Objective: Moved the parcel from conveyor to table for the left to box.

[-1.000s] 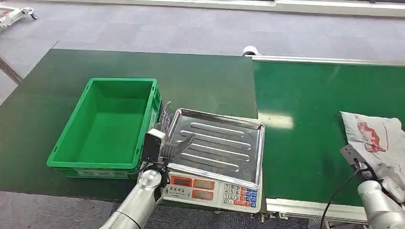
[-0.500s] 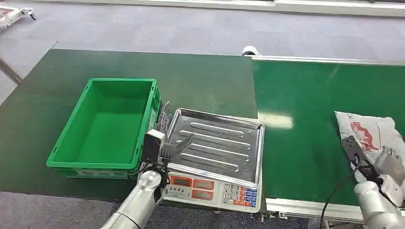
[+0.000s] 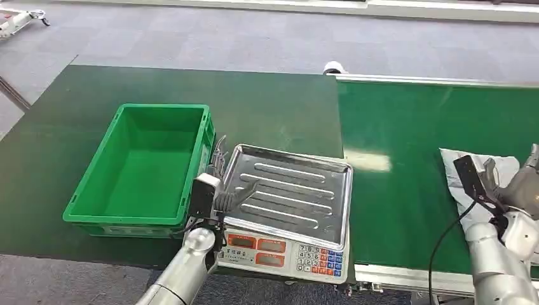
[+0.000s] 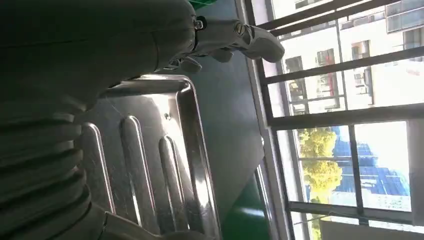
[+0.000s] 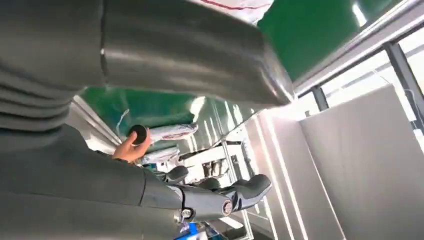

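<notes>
My right hand (image 3: 520, 184) hovers over the near part of the parcel (image 3: 473, 166), a white mailing bag that lies flat on the green conveyor (image 3: 407, 127) at the far right. The fingers look spread, not yet closed on the bag; whether they touch it I cannot tell. To do this step well, I judge I should settle low onto the bag, gather a fold of the slack plastic firmly, and lift it before swinging leftward, since a thin bag may slip or drag on the belt.

My left hand (image 3: 230, 190) rests with fingers apart and holding nothing, at the left edge of the steel tray (image 3: 289, 187) of a weighing scale (image 3: 279, 253). The scale sits between the conveyor and the green crate (image 3: 200, 143) on the dark green table (image 3: 89, 89), so the tray's raised rim stands in the parcel's path. In the right wrist view, a person's hand (image 5: 127, 147) holds a small dark round object (image 5: 138, 134) beside more bags farther along the belt
</notes>
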`<state>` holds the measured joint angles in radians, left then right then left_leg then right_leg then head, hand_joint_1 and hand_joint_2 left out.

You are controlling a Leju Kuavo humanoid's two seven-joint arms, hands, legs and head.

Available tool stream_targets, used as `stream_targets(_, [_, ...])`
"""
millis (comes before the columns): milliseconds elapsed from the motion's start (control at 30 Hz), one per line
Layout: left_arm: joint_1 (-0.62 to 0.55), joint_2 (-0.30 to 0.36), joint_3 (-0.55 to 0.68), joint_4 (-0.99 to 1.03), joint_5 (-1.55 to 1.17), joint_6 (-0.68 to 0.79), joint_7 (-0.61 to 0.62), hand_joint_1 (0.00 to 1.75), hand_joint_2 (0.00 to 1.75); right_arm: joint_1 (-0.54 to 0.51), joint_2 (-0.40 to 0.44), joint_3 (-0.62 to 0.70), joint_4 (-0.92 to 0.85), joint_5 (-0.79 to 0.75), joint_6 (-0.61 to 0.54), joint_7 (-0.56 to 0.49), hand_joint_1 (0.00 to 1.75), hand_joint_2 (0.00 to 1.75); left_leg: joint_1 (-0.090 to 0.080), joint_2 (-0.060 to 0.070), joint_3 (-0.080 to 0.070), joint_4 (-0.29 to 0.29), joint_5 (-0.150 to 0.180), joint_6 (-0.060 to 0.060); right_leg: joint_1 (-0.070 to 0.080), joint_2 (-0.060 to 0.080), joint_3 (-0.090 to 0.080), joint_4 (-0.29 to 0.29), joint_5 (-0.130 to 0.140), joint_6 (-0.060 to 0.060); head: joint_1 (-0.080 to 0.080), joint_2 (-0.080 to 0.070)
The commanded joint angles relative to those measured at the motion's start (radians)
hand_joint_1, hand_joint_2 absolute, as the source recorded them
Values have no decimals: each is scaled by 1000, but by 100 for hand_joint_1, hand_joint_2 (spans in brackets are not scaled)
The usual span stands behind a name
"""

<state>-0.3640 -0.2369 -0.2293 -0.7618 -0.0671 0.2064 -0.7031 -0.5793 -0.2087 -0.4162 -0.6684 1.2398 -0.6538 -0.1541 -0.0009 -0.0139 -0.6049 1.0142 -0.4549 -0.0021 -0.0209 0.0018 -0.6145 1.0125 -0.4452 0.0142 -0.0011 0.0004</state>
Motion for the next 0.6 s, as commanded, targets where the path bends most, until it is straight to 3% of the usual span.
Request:
stream_targets(33, [-48,11,-28,70,8,0,5,0,175,-81,9,59,128,-5,52,58,0,175,1,4,3,0,-1,-1,1,3,2,-1,1,-1,0,0])
stream_targets(100, [-48,9,-32,75,5,-2,5,0,175,-80,5,62,160,1,72,89,0,175,1,5,4,-1,-1,-1,2,4,3,-2,1,-1,0,0])
stream_targets(167, [-70,5,-45,112,-3,-17,5,0,175,-99,-43,72,285,46,375,311,0,175,1,2,2,0,-1,-1,1,2,2,-1,1,-1,0,0])
stream_targets(233, [-80,1,-47,127,-2,-21,5,0,175,-87,-75,66,334,48,482,359,0,175,1,0,3,0,0,-1,1,0,3,-2,0,-1,0,0])
stream_targets(600, [-65,11,-27,115,12,15,5,0,175,-71,-45,79,365,54,629,392,0,175,1,0,3,0,-1,-1,1,2,2,-2,0,0,0,0])
